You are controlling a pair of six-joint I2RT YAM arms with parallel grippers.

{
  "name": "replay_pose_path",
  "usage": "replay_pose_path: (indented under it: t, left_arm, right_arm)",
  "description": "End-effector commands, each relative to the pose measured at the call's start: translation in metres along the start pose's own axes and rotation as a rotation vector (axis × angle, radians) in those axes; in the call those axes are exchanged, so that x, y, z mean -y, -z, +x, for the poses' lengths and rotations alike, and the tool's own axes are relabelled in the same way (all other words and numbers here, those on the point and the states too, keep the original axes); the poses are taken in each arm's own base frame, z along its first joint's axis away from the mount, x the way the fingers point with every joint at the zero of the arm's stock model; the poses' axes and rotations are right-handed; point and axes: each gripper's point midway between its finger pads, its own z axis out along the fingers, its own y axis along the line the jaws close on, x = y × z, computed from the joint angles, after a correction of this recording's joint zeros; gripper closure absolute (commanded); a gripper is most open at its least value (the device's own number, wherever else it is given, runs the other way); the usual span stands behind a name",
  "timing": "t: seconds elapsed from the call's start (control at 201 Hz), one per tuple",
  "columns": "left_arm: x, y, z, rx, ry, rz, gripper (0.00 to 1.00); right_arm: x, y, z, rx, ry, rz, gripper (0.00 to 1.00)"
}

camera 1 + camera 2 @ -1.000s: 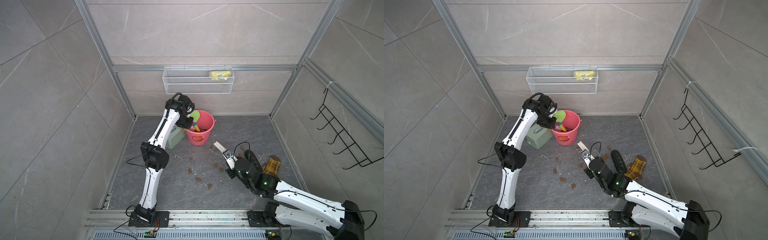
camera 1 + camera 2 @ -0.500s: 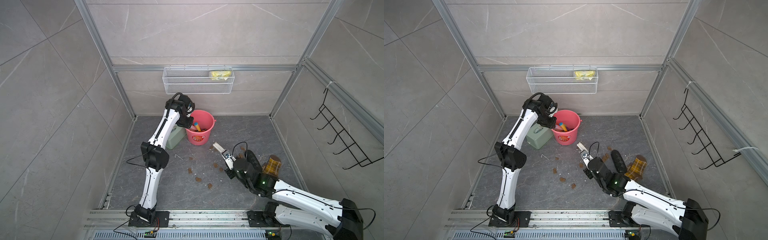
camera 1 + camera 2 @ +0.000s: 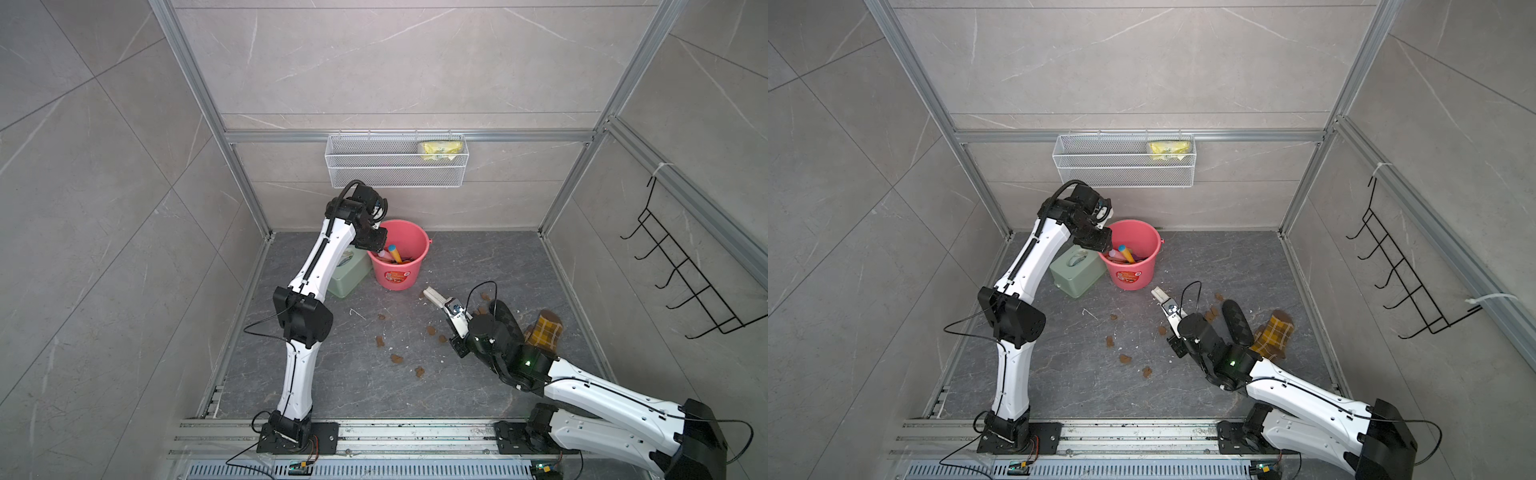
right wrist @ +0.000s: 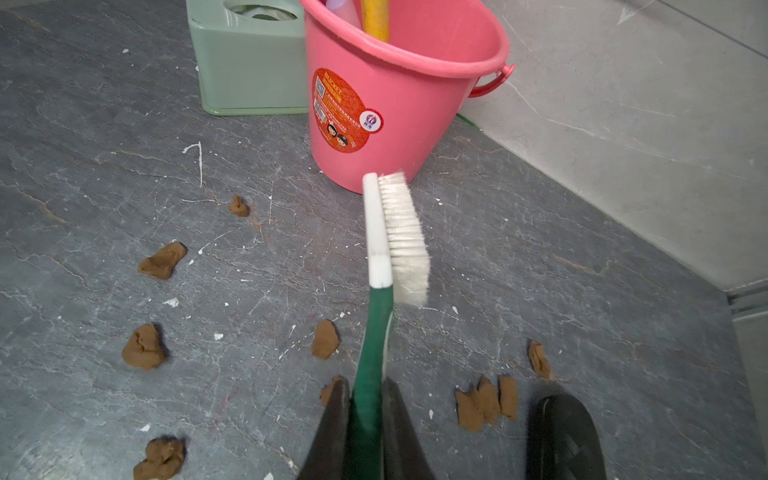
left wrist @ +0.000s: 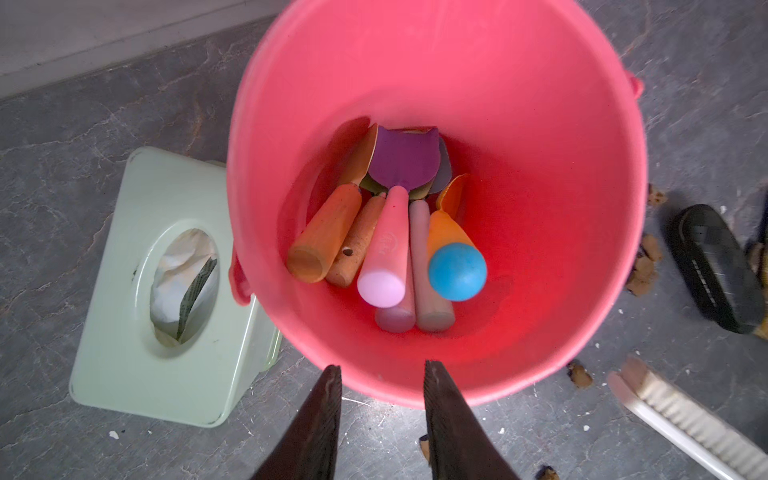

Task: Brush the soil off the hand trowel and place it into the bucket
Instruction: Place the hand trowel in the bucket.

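The coral-pink bucket (image 3: 400, 276) (image 3: 1134, 276) stands at the back of the floor. Several toy trowels lie inside it (image 5: 540, 166). One hand trowel (image 5: 456, 270) with an orange handle and a blue end leans up among them. My left gripper (image 5: 382, 368) (image 3: 376, 245) hangs just over the bucket's rim, open, with nothing between its fingers. My right gripper (image 4: 365, 384) (image 3: 451, 309) is shut on the green handle of a white-bristled brush (image 4: 399, 232), low over the floor in front of the bucket (image 4: 399, 104). Brown soil lumps (image 3: 397, 358) (image 4: 143, 347) lie scattered on the floor.
A sage-green tissue box (image 3: 349, 270) (image 5: 166, 291) sits against the bucket's left side. A black brush-like object (image 3: 505, 320) and a plaid cloth (image 3: 542, 332) lie beside the right arm. A wire basket (image 3: 395, 166) hangs on the back wall and a hook rack (image 3: 685, 282) on the right wall.
The green-bladed trowel that stuck up from my left gripper over the bucket has dropped inside. The left jaws have opened. The right arm has barely shifted.
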Motion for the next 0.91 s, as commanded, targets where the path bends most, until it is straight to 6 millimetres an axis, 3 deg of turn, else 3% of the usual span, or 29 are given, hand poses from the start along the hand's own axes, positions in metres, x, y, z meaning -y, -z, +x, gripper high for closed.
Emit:
replay_pose_path:
  t: [0.0,0.179,0.254,0.358,0.508,0.757,0.901]
  left_arm:
    - [0.023,0.075,-0.026,0.238,0.047,0.084,0.62]
    - [0.027,0.111,-0.005,0.431,0.133,0.135,0.6]
    - [0.025,0.124,0.007,0.513,0.162,0.152,0.58]
    - [0.022,0.126,0.031,0.553,0.188,0.155,0.56]
    - [0.016,0.115,0.062,0.538,0.224,0.144,0.54]
    - [0.02,0.085,0.092,0.456,0.287,0.202,0.53]
    - [0.022,0.068,0.106,0.419,0.324,0.235,0.53]
  right_arm:
    - [0.003,0.009,-0.013,0.048,-0.115,-0.061,1.0]
    - [0.035,0.009,-0.005,0.038,-0.33,-0.086,1.0]
    - [0.05,0.001,-0.003,0.04,-0.466,-0.112,1.0]
    - [0.076,-0.016,0.001,0.062,-0.696,-0.155,1.0]
    - [0.104,-0.044,0.003,0.103,-0.91,-0.169,1.0]
    - [0.104,-0.104,0.014,0.058,-1.108,-0.233,1.0]
    - [0.103,-0.127,0.03,0.012,-1.182,-0.228,0.96]
